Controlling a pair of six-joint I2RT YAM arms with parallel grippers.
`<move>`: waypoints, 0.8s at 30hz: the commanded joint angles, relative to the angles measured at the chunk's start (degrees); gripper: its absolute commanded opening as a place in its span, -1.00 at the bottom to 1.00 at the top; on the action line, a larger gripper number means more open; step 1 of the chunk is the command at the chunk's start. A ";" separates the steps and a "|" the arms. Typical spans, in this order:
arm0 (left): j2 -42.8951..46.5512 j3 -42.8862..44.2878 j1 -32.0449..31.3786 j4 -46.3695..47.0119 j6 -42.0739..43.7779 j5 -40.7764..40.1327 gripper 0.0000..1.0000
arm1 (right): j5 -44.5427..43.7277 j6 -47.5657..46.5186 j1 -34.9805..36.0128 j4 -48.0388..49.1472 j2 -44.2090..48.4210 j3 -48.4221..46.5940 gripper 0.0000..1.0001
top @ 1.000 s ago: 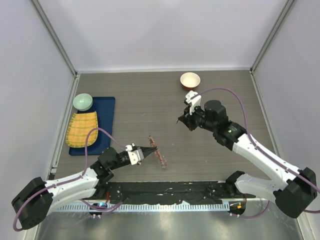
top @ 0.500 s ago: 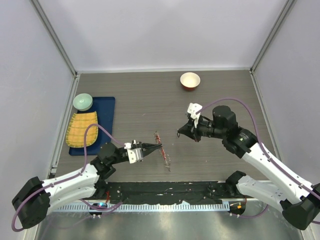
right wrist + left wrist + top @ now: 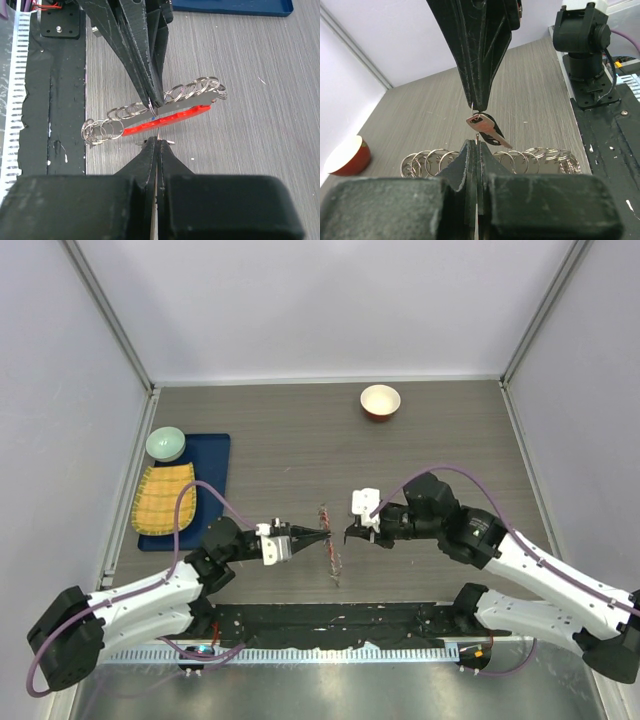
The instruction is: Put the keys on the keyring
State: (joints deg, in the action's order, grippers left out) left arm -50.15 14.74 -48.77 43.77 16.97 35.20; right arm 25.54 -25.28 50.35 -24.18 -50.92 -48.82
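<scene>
The keyring (image 3: 333,558) is held well above the table by the left gripper, with the right gripper meeting it there. The left gripper (image 3: 322,534) has its fingers squeezed tight together. The right gripper (image 3: 348,534) pinches a key (image 3: 487,129) that dangles over the rings. Off to the keyring's left, a blue tray (image 3: 210,460) carries a yellow cloth (image 3: 165,498) and a green bowl (image 3: 166,444). Far beyond the keyring sits a red-rimmed bowl (image 3: 380,400), white inside.

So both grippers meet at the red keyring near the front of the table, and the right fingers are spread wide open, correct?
Not the last part. The right gripper has its fingers pressed shut, as the right wrist view shows; in the left wrist view a key hangs from their tips. The rest holds: it meets the left gripper at the red keyring.
</scene>
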 commanded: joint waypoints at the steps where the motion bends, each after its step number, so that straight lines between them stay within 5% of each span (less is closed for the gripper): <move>1: -0.74 3.10 -0.01 1.67 1.75 3.11 -1.00 | -2.78 -2.85 2.03 0.46 0.29 -0.75 -0.99; 24: -2.49 4.15 -0.01 0.88 0.69 4.44 -0.99 | -9.55 -7.59 8.71 -1.21 -0.68 -0.05 -0.99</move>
State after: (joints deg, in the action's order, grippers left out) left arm -52.75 15.97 -48.77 41.95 17.19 38.74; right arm 16.75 -31.64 58.43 -25.89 -51.42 -48.42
